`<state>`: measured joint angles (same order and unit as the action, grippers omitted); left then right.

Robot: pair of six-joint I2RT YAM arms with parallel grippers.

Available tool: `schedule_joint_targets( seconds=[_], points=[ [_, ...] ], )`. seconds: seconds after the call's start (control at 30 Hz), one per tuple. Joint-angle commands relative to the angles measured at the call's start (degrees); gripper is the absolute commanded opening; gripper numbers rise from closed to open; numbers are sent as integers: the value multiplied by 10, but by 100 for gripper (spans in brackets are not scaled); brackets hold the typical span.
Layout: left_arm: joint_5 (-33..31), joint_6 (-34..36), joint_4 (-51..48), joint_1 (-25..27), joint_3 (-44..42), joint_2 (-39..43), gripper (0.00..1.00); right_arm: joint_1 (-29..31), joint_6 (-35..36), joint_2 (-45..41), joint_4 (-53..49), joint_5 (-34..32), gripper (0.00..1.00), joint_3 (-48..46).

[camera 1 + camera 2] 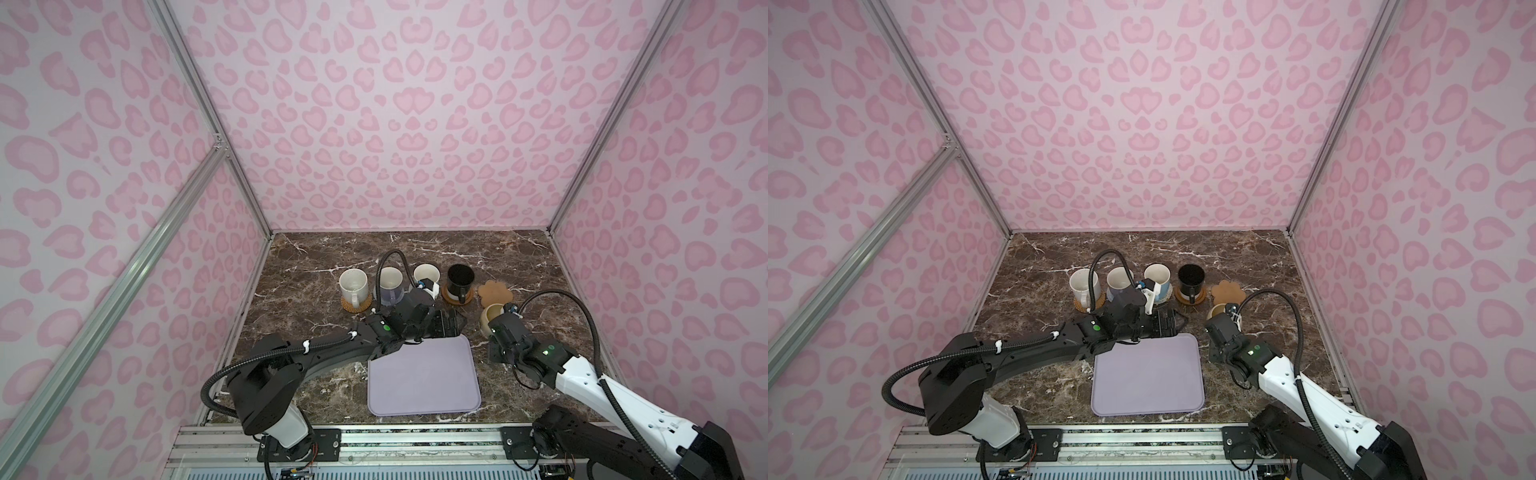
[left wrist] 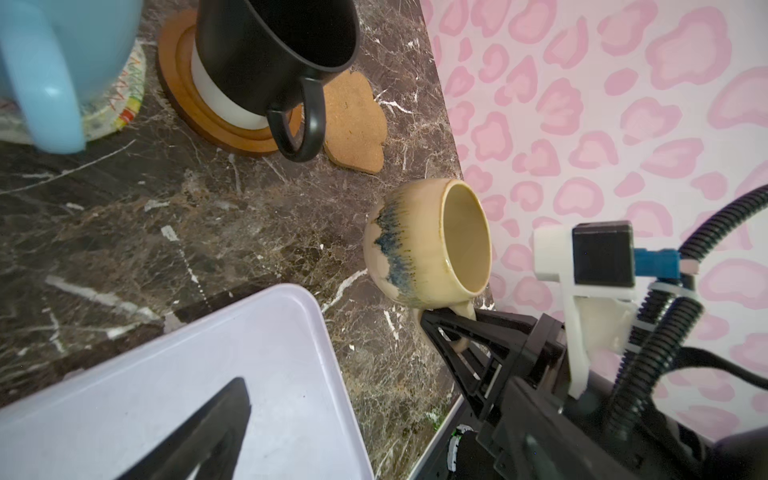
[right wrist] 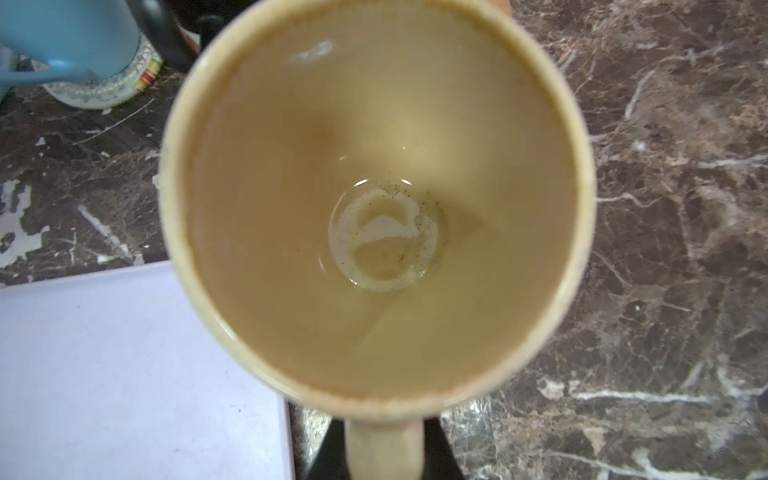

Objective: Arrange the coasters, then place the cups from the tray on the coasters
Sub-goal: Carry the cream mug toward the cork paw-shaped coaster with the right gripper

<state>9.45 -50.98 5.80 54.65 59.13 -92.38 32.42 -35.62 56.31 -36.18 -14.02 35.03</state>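
Currently, right gripper (image 2: 451, 322) clamps the beige mug (image 2: 415, 245) by its handle, just beside the tray (image 1: 424, 378); left gripper (image 1: 449, 323) hangs open at the tray's far edge.

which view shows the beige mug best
Left wrist: the whole beige mug, blue glaze streak included, its handle pinched by the right gripper. Right wrist shows mostly its inside; in both top views the arm half hides it.
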Motion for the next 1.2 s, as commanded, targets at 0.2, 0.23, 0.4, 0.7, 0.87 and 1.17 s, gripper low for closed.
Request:
schedule_joint_targets(
  seconds=[0.2, 0.23, 0.4, 0.7, 0.87, 1.17],
  points=[
    [20, 15, -13, -1, 69, -73, 97, -90, 64, 64, 115, 19, 0, 18],
    [24, 15, -11, -1, 76, -82, 97, -102, 67, 72, 124, 27, 0, 20],
    [25, 15, -14, -1, 104, -115, 97, -121, 86, 117, 153, 19, 0, 44],
    [22, 7, -2, -1, 141, -165, 97, -169, 133, 206, 169, 50, 0, 127],
    [9, 13, -12, -1, 155, -173, 97, -189, 159, 269, 182, 60, 0, 161],
    [2, 17, -13, 0, 158, -184, 97, -207, 183, 317, 202, 74, 0, 180]
  ],
)
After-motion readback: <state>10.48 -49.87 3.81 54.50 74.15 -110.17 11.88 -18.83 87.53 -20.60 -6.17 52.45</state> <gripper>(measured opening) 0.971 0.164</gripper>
